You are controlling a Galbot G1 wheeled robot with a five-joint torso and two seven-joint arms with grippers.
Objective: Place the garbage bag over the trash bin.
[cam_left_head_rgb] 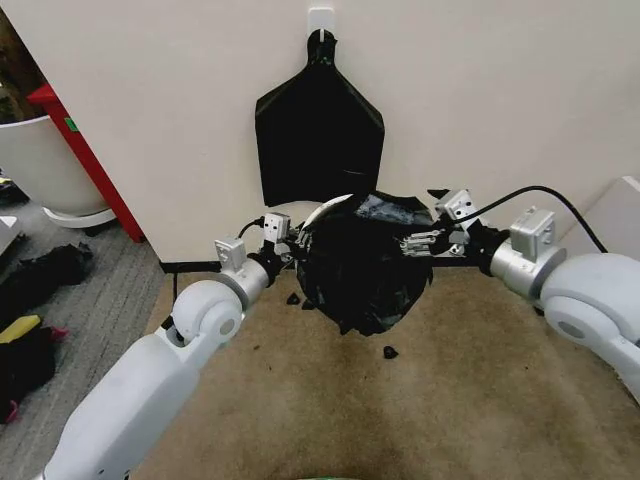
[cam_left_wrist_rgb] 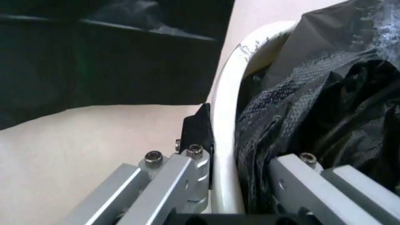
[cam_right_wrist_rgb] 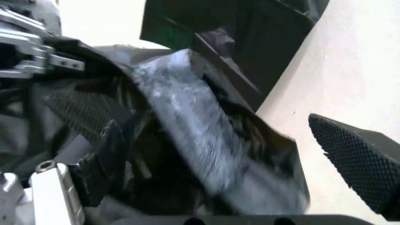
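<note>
From the head view, both arms reach forward over a beige carpet (cam_left_head_rgb: 400, 420) and meet at a crumpled black mass held up in front of the wall. The left gripper (cam_left_head_rgb: 296, 243) is at the left edge of this mass and the right gripper (cam_left_head_rgb: 425, 243) at its right edge. Between them hangs the garbage bag (cam_left_head_rgb: 365, 265), glossy and wrinkled, which covers almost all of the trash bin (cam_left_head_rgb: 325, 210); only a short white arc of the bin rim is seen at the upper left of the bag. Small black scraps (cam_left_head_rgb: 388, 351) lie on the carpet below.

The left wrist view shows what the head view hides: the cream-white rim of the trash bin (cam_left_wrist_rgb: 228, 117) runs between the two fingers of the left gripper (cam_left_wrist_rgb: 240, 187), one finger (cam_left_wrist_rgb: 197, 129) outside the wall and the other inside, against the garbage bag (cam_left_wrist_rgb: 312, 108). The jaws stand close on both sides of the rim and the bag edge, so they seem to pinch them, but the contact itself is not clear.

In the right wrist view the right gripper (cam_right_wrist_rgb: 231, 161) has its jaws spread wide; one textured pad (cam_right_wrist_rgb: 356, 164) stands free beside the wall, and the other finger (cam_right_wrist_rgb: 100, 164) is pressed into the folds of the garbage bag (cam_right_wrist_rgb: 187, 136).

Farther back, a flat bunch of black bags (cam_left_head_rgb: 318, 130) hangs from a white hook (cam_left_head_rgb: 321, 20) on the wall, and a large white planter pot (cam_left_head_rgb: 45, 165) stands at the far left.
</note>
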